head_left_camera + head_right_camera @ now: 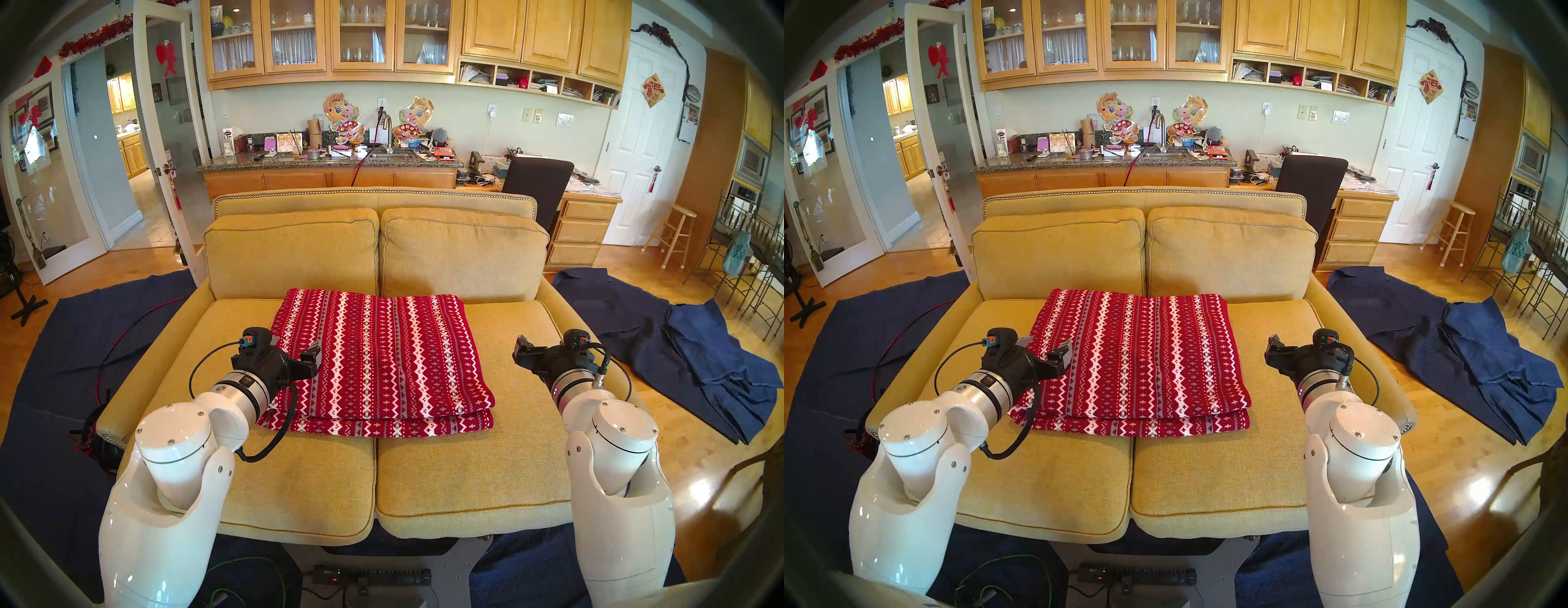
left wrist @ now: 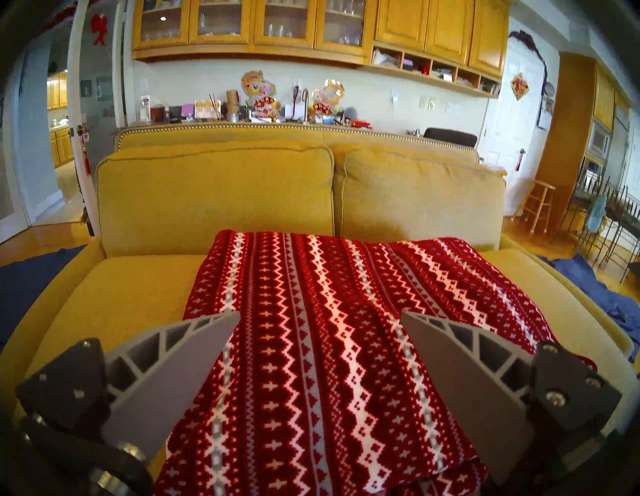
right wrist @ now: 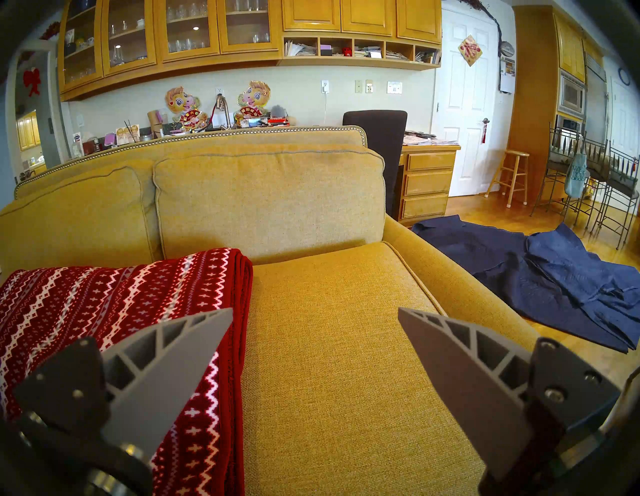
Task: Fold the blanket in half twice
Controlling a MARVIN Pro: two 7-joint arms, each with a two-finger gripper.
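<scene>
Blanket (image 1: 377, 361) lies layered on the sofa (image 1: 297, 479), seemingly folded. Left claw (image 2: 320, 350) wide above it; right claw (image 3: 315, 350) wide beside it, both empty.

Soft knit blanket (image 1: 382, 361), coarse-woven sofa (image 1: 488, 467)

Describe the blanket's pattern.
Red blanket with white and grey zigzag, cross and diamond stripes; clearest in the left wrist view.

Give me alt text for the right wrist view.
The open right tool hovers above a bare mustard-yellow fabric sofa seat cushion, holding nothing. The folded red knit blanket with white zigzag stripes lies to its left; rumpled navy cloths cover the floor beyond.
</scene>
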